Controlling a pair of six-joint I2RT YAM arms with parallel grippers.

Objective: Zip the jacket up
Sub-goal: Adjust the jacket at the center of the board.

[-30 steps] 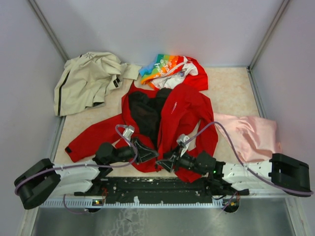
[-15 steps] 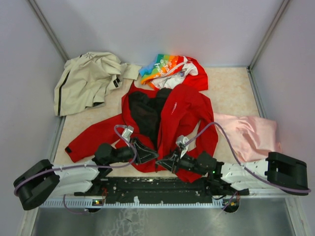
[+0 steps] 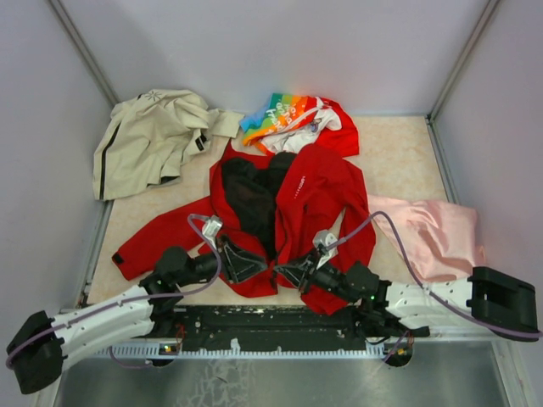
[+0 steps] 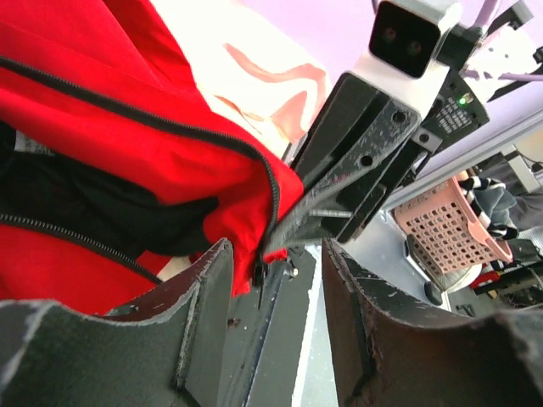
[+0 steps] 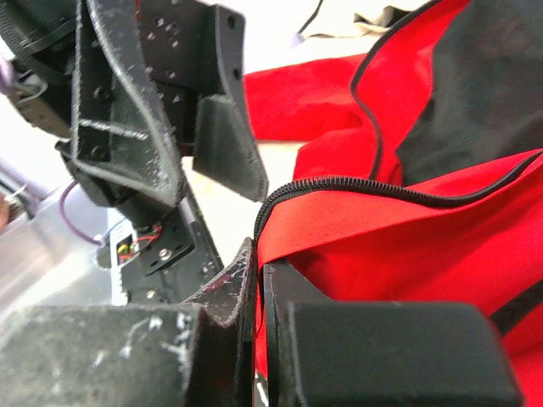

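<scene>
The jacket [image 3: 318,191] is lying unzipped mid-table, front gaping, so seemingly all the zipping is remaining. The right gripper [image 3: 284,273] is pinching its near hem [image 5: 339,225] between closed jaws. The left gripper [image 3: 263,264], jaws parted, is gripping nothing.

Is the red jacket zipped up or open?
Open: the jacket lies with front panels apart, black lining exposed between them.

Beige table [image 3: 399,161] with red jacket [image 3: 322,195], cream jacket [image 3: 148,136], rainbow-printed garment [image 3: 288,114] and pink cloth [image 3: 433,233]
</scene>
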